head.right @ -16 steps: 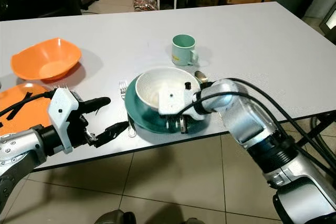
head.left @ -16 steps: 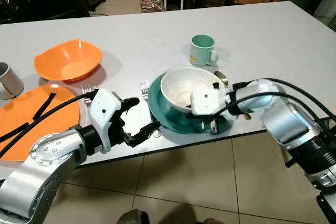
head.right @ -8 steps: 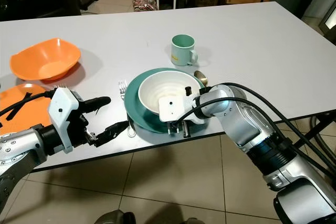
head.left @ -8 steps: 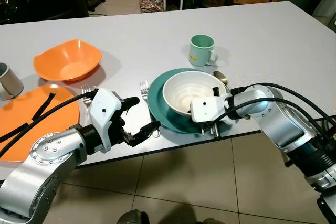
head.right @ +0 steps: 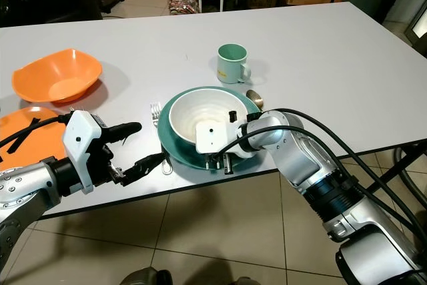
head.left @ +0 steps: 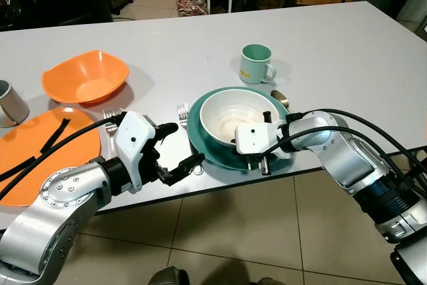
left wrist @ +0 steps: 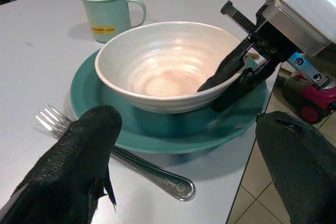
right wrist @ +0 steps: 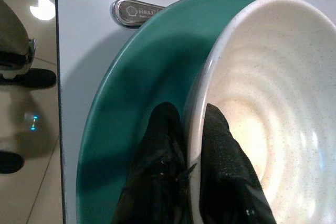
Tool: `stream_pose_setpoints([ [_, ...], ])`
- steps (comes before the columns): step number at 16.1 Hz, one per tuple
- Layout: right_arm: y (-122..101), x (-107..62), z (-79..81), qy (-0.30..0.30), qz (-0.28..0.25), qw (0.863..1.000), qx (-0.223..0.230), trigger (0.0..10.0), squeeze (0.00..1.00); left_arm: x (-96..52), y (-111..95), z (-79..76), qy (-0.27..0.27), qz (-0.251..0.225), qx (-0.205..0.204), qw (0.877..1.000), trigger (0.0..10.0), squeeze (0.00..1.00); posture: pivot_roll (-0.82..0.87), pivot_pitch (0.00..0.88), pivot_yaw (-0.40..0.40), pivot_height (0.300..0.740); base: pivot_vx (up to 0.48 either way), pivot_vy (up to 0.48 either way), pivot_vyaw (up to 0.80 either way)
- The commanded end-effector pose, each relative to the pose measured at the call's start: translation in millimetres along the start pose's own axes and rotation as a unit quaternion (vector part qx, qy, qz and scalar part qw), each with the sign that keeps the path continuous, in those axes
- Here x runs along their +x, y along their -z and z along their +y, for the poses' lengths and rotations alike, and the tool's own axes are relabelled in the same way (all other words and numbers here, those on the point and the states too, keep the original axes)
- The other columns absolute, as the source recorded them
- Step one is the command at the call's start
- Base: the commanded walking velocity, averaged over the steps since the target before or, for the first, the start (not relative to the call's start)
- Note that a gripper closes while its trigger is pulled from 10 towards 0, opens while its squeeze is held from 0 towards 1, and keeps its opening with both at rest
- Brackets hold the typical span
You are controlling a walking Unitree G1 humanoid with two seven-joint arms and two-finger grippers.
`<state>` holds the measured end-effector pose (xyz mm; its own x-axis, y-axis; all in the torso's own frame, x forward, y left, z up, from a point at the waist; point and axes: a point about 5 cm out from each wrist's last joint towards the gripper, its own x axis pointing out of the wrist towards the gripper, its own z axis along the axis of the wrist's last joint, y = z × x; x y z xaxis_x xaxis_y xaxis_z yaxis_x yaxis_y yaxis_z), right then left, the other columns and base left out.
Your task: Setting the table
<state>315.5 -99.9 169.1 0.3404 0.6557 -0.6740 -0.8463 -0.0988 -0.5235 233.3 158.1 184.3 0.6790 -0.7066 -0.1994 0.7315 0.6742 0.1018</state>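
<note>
- At the far left edge of the white tabletop stands a grey cup, with an orange plate in front of it carrying two black strips, and an orange bowl just behind that plate.
- A fork lies just beside the orange plate's right rim.
- The left end effector hovers at the near tabletop edge with its two black fingers spread apart and nothing between them; it points toward the place setting to its right.
- A second fork lies on the tabletop just left of the teal plate, its long axis running from the near edge away from the robot, tines far, handle near.
- The white bowl sits on the teal plate, near the front edge of the tabletop.
- The right end effector pinches the bowl's near rim, one finger inside the wall and one outside, as the right wrist view shows.
- The bowl lies directly ahead of that end effector, so the right arm is the one in charge of it; I judge the next move is to settle the bowl centred on the plate and let go.
- A gold spoon peeks out just right of the plate, and a mint green mug stands behind it.
</note>
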Motion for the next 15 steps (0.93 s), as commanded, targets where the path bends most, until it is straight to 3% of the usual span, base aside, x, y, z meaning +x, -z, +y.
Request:
stream_pose_setpoints([
  [1,-4,-4.2,-7.1,0.010,-0.006,1.000,-0.007,10.0,0.53,0.3,-1,0.2,0.001,0.001,0.010,1.000,10.0,0.00,-0.08,0.093,0.021,0.740,0.000,0.000,0.00],
  [2,-4,-4.6,-6.9,0.008,-0.007,1.000,-0.009,10.0,0.71,0.3,-1,0.1,0.001,0.000,0.010,1.000,10.0,0.00,-0.08,0.093,0.021,0.740,0.000,0.000,0.00],
  [3,-4,-4.9,-6.8,0.005,-0.007,1.000,-0.011,10.0,0.76,0.4,-1,0.2,0.001,0.000,0.010,1.000,10.0,0.00,-0.08,0.092,0.021,0.740,0.000,0.000,0.00],
  [4,-4,-5.5,-6.6,0.002,-0.008,1.000,-0.013,10.0,0.98,0.7,-1,0.4,0.001,-0.001,0.010,1.000,10.0,0.00,-0.08,0.092,0.021,0.740,0.000,0.000,0.00],
  [8,-10,-16.3,-8.7,-0.002,-0.017,1.000,-0.012,10.0,1.00,1.7,-2,3.0,-0.003,-0.003,0.013,1.000,10.0,0.00,-0.08,0.082,0.021,0.740,0.000,0.000,0.00],
  [9,-15,-34.6,-13.1,0.004,-0.025,1.000,-0.014,10.0,1.00,1.6,-4,5.2,-0.006,-0.008,0.012,1.000,10.0,0.00,-0.08,0.076,0.025,0.740,0.000,0.000,0.00],
  [11,-19,-46.4,-15.5,0.007,-0.036,0.999,-0.007,10.0,1.00,1.0,-4,6.2,-0.008,-0.011,0.011,1.000,10.0,0.00,-0.09,0.066,0.032,0.740,0.000,0.000,0.00],
  [12,-25,-64.7,-18.4,0.010,-0.055,0.998,0.007,10.0,1.00,1.1,-7,7.6,-0.012,-0.022,0.005,1.000,10.0,0.00,-0.09,0.054,0.040,0.740,0.000,0.000,0.00],
  [13,-27,-72.1,-18.9,0.011,-0.062,0.998,0.010,10.0,1.00,1.3,-8,8.3,-0.015,-0.029,0.001,0.999,10.0,0.00,-0.09,0.049,0.042,0.740,0.000,0.000,0.00],
  [15,-38,-108.3,-26.0,0.065,-0.116,0.989,0.065,10.0,1.00,3.0,-17,13.8,-0.052,-0.057,-0.010,0.997,10.0,0.00,-0.10,0.041,0.050,0.740,0.000,0.000,0.00],
])
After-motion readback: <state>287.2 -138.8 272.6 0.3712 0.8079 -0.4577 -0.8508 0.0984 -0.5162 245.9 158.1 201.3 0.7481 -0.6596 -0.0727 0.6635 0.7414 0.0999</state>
